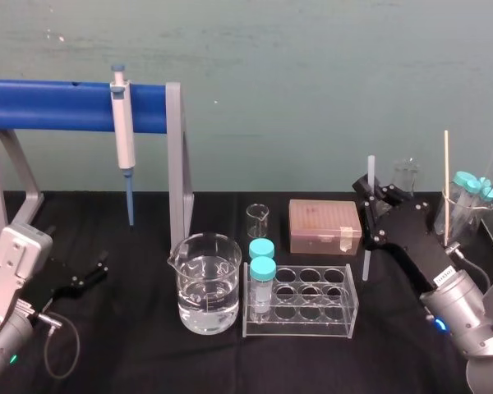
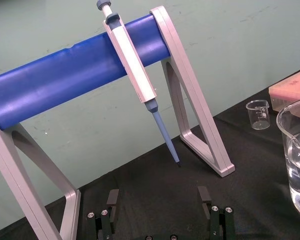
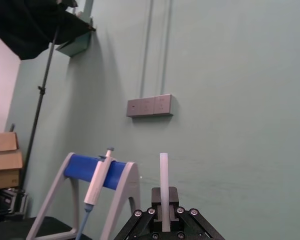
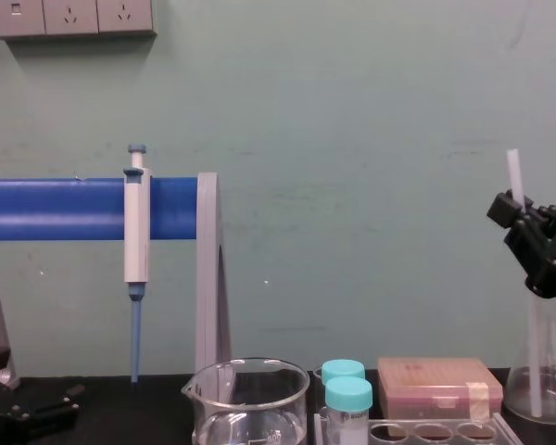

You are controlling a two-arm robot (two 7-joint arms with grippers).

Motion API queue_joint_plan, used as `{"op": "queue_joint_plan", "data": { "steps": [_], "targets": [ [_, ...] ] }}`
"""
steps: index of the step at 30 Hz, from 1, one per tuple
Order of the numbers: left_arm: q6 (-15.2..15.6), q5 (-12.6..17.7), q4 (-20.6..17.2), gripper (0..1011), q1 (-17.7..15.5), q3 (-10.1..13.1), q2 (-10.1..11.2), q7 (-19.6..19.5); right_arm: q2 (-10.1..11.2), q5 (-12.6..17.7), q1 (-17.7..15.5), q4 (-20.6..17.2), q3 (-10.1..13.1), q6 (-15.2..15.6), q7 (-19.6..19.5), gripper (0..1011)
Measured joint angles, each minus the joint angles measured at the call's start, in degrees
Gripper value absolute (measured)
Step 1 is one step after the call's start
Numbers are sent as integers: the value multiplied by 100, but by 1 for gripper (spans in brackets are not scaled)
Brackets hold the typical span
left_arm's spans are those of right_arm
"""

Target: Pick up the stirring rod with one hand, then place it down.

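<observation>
Right claw (image 1: 370, 195) grips stirring rod (image 1: 366, 256) upright beside pink box (image 1: 324, 226); left claw (image 1: 82, 277) wide, low at left.

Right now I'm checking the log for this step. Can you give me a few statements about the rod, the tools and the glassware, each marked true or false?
1. The right tool is shut on the stirring rod, which stands upright. True.
2. The pipette lies flat on the table. False: it hangs on the blue rack.
3. The left tool is open and holds nothing. True.
4. The tube rack holds four capped tubes. False: it holds two blue-capped tubes.
5. The large beaker is empty. False: it holds clear liquid.
</observation>
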Motion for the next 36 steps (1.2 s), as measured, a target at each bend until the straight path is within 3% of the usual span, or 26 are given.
{"op": "queue_joint_plan", "data": {
  "steps": [13, 23, 36],
  "targets": [
    [0, 0, 0, 1000, 0, 0, 0, 0, -57, 271, 168, 225, -108, 120, 620, 75],
    [0, 0, 0, 1000, 0, 0, 0, 0, -71, 432, 213, 348, -180, 339, 755, 74],
    [0, -1, 0, 1000, 0, 0, 0, 0, -66, 442, 291, 544, -254, 367, 845, 74]
  ]
}}
